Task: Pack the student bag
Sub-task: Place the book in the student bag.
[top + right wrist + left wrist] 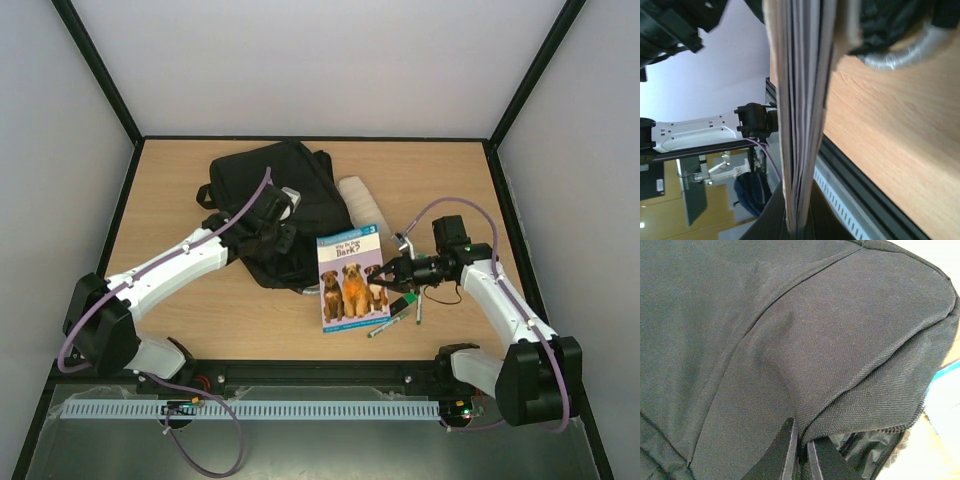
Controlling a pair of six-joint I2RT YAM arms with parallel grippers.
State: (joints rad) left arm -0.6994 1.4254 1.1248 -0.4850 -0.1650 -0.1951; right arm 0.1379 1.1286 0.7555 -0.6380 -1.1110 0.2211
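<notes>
Markers [395, 322] lie by the desk's near edge. Just beyond, the right gripper [378, 283] clamps the dog book [350, 275] by its right edge. The left gripper [280, 238] pinches the student bag [270, 180] at its mouth, nearer the far edge. Best to lift that mouth wide, then feed the book in flat.

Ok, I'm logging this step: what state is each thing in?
student bag: mouth open, edge pinched by the left tool.
left tool: shut on the student bag.
book: closed, right edge clamped.
right tool: shut on the book.
markers: lying loose, not gripped.
</notes>
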